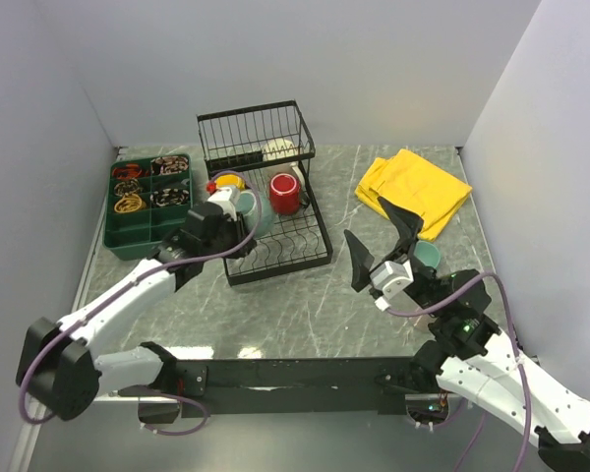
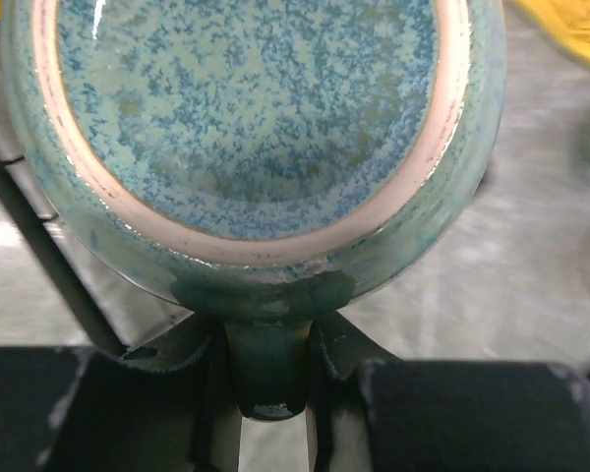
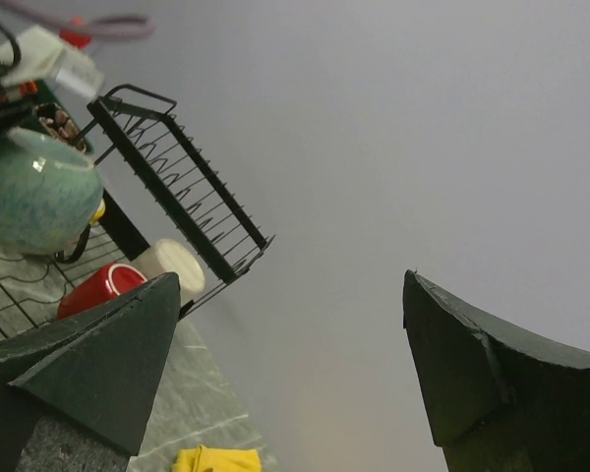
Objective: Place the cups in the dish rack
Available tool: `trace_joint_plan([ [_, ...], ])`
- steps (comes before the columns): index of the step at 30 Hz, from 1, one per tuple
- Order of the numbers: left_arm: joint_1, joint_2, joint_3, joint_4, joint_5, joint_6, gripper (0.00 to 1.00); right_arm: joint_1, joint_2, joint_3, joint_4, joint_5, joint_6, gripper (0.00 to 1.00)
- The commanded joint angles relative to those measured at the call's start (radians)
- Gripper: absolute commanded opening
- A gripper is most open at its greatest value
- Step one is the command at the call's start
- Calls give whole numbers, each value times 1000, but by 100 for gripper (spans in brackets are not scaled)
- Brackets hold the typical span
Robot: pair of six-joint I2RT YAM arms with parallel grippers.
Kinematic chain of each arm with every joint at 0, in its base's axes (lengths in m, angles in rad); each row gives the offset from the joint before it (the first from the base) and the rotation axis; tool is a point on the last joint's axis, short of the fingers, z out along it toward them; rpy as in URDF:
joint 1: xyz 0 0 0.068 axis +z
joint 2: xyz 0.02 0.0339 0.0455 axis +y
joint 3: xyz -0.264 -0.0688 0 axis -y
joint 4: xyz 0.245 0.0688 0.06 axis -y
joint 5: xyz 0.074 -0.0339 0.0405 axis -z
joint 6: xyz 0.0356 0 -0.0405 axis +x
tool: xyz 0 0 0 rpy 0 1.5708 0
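Observation:
My left gripper point(image 1: 233, 213) is shut on the handle of the large teal cup point(image 1: 250, 210) and holds it over the left side of the black wire dish rack point(image 1: 310, 246). In the left wrist view the cup's speckled base point(image 2: 256, 118) fills the frame, and its handle sits between my fingers point(image 2: 349, 344). A red cup point(image 1: 284, 194) lies on the rack's slotted part. A cream cup point(image 1: 280, 152) is under the basket. A yellow cup point(image 1: 226, 182) peeks out behind my left gripper. My right gripper point(image 1: 382, 242) is open, empty and raised, next to the small teal cup point(image 1: 429, 256) on the table. The pinkish-beige cup is partly in view at the right edge of the left wrist view.
A dark green compartment tray point(image 1: 128, 236) with small items stands left of the rack. A yellow cloth point(image 1: 413, 190) lies at the back right. White walls close in the table on three sides. The right wrist view shows the rack point(image 3: 177, 177), red cup point(image 3: 98, 290) and cream cup point(image 3: 172, 265).

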Motion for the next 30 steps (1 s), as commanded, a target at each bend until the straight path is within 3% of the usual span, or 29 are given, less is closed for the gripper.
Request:
trace_joint_plan([
  [1, 1, 78, 23, 209, -166, 78, 1, -13, -36, -7, 13, 24, 47, 100],
  [12, 1, 360, 133, 215, -391, 61, 1, -36, -78, -27, 25, 21, 82, 100],
  [24, 1, 483, 171, 212, -447, 101, 1, -54, -101, -47, 28, 18, 100, 100],
  [27, 1, 496, 150, 195, -462, 101, 7, -54, -101, -48, 23, 15, 102, 100],
  [30, 1, 511, 154, 158, -471, 77, 21, -56, -102, -54, 23, 15, 105, 100],
])
